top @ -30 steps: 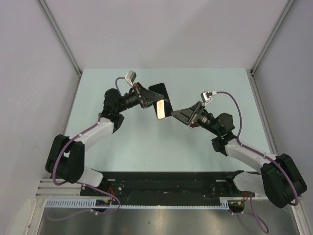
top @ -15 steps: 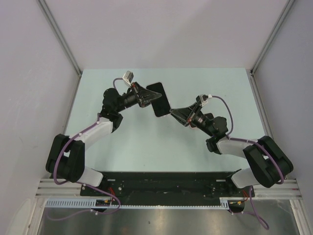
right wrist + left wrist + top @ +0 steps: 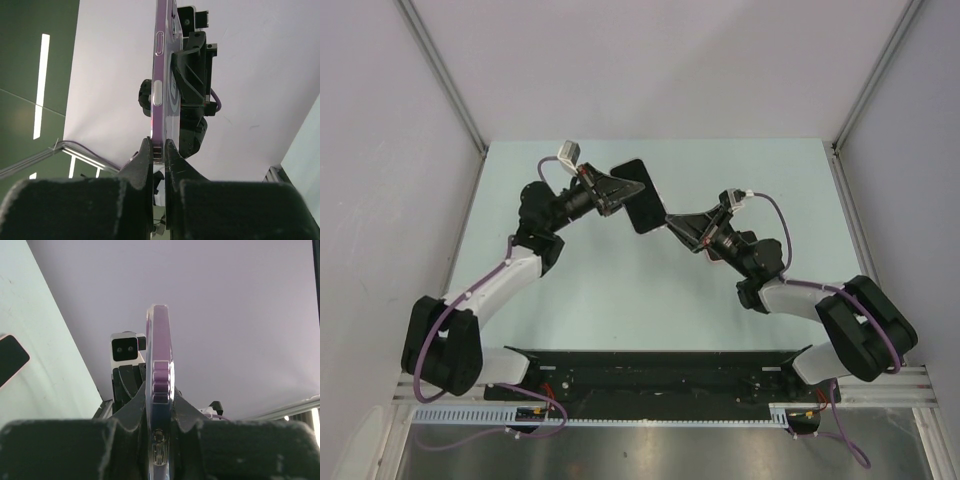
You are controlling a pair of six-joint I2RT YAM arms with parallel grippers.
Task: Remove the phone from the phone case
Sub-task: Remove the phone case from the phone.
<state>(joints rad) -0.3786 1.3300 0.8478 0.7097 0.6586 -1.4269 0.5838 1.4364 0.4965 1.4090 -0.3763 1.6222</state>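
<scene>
Left gripper point(image 3: 624, 190) pinching phone point(image 3: 640, 200), shifted toward far edge; right gripper point(image 3: 671, 221) newly clamped on opposite end. Phone case point(image 3: 159, 340) on; peel next.

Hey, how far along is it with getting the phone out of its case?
Done: the phone is up off the table, held flat between the arms. In hand: the left gripper and right gripper each have jaws shut on opposite ends. Left: the separation itself; in both wrist views the purple edge reads as one piece, so the case looks on.
</scene>
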